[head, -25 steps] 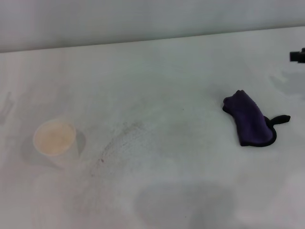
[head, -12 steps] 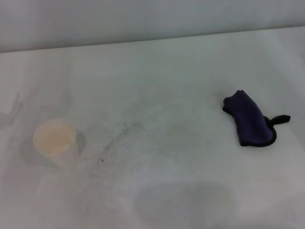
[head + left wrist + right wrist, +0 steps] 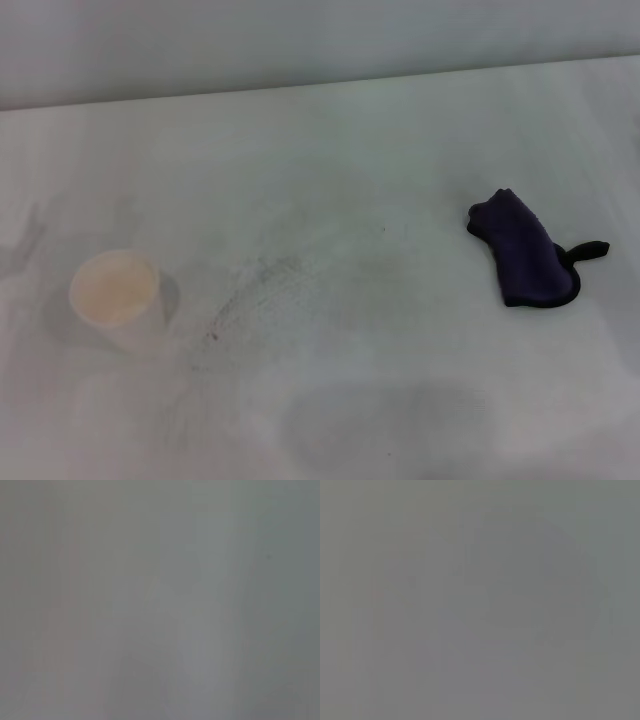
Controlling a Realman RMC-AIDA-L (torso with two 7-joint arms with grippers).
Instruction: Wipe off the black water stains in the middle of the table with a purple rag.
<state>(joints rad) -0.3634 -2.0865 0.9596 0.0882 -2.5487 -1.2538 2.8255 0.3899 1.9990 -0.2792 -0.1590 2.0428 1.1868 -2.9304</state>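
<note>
The white tabletop (image 3: pixel 330 130) fills the head view up to a pale wall. Nearest, on the left, stands a paper cup (image 3: pixel 116 296). In the middle I see only faint grey smears (image 3: pixel 262 280); a dark blotch does not show. Farther, on the right, lies the rag (image 3: pixel 523 250), folded, its black loop toward the right. It looks soft and light; the thick middle fold seems the best hold. No claw is in view, so its state is unknown.
</note>
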